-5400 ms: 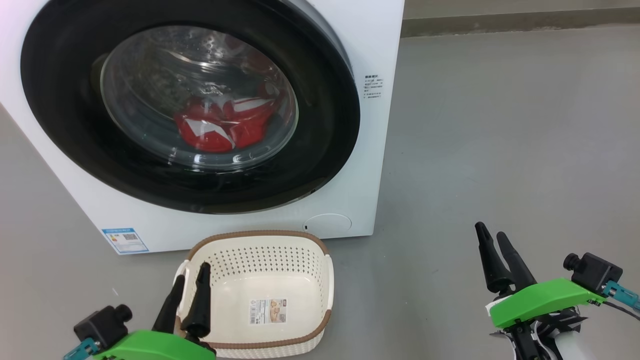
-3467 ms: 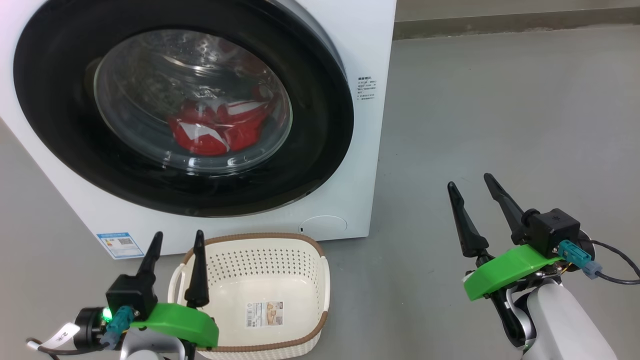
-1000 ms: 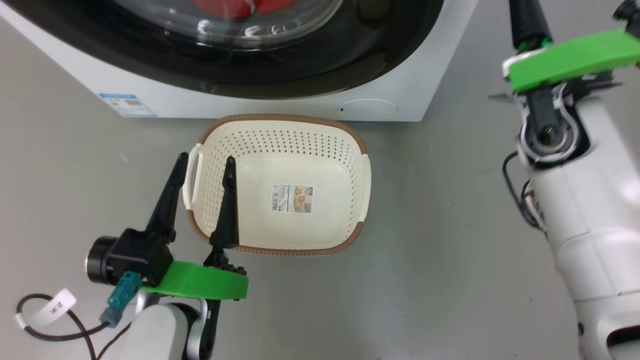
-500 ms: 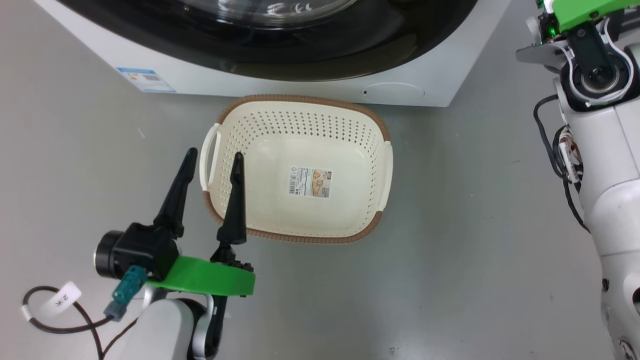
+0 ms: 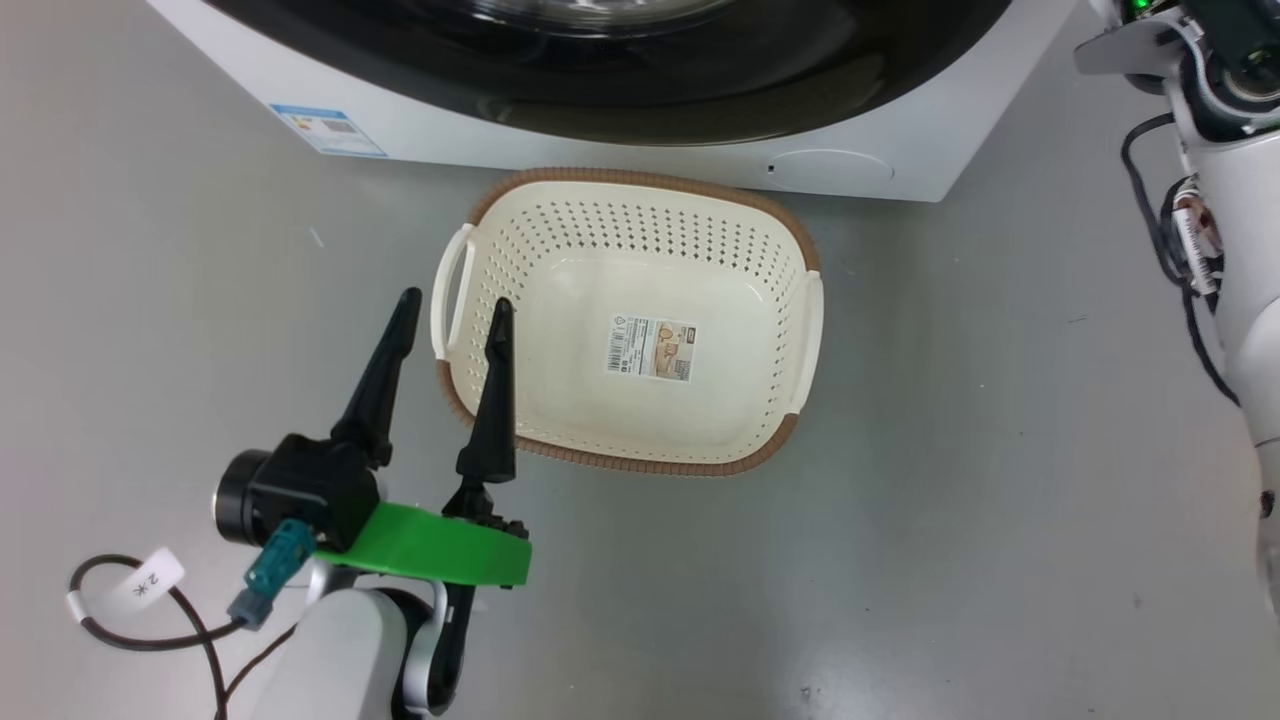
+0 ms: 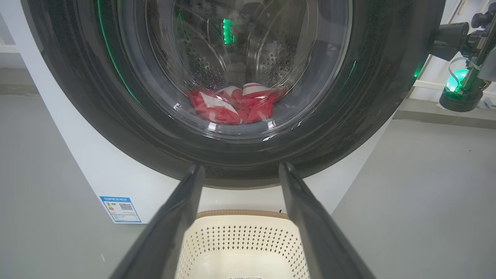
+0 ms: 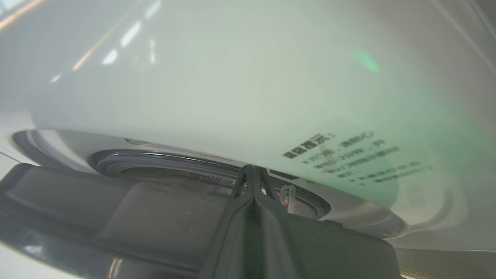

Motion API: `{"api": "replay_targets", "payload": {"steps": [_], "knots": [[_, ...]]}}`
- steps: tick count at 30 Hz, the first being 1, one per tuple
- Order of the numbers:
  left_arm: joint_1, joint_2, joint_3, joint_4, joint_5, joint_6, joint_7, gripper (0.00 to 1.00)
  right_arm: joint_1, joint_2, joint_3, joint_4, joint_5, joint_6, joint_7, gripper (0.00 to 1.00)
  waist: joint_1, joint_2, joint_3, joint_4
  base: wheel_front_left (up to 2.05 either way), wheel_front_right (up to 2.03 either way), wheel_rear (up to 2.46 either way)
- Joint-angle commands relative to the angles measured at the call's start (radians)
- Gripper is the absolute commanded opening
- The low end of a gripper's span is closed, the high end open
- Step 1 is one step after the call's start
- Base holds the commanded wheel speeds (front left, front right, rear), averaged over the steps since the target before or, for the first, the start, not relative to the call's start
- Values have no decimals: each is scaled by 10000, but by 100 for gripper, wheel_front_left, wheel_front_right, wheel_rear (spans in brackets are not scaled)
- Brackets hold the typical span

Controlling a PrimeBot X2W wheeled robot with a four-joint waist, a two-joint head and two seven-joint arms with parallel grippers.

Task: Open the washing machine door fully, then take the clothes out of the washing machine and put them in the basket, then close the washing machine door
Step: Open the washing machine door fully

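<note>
Head view tipped lower than before — right gripper fingers pressed together at the washing machine door rim edge.
Over the basket handle, left gripper spread wide; clothes inside washing machine; open floor right — roomy.

The washing machine door has a glossy black rim around clear, shiny glass, and the clothes behind it are soft red-and-white cloth on perforated steel. The basket is smooth cream plastic, holed, with a brown woven-look rim. The fingers of my left hand look matt black plastic.
</note>
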State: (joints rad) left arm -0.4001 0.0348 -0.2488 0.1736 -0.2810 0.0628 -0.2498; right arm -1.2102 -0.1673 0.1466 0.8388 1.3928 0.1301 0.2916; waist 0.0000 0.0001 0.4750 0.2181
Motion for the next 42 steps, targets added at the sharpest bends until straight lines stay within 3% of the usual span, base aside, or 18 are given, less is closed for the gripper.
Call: {"api": "replay_targets", "payload": {"steps": [1,16,42], "knots": [[-139,155,230,-160,-112,92,-120,100,-257,117,159,-134,118,6,214,0,0,-1,22,93,0,0,0],[-229,154,40,-107,-177,180,-120,100,-888,67,627,249,183,6,2002,0,0,-1,-109,48,0,0,0],[-42,154,358,27,12,186,-120,100,829,141,621,-646,650,6,3368,0,0,-1,-1092,-302,0,0,0]]}}
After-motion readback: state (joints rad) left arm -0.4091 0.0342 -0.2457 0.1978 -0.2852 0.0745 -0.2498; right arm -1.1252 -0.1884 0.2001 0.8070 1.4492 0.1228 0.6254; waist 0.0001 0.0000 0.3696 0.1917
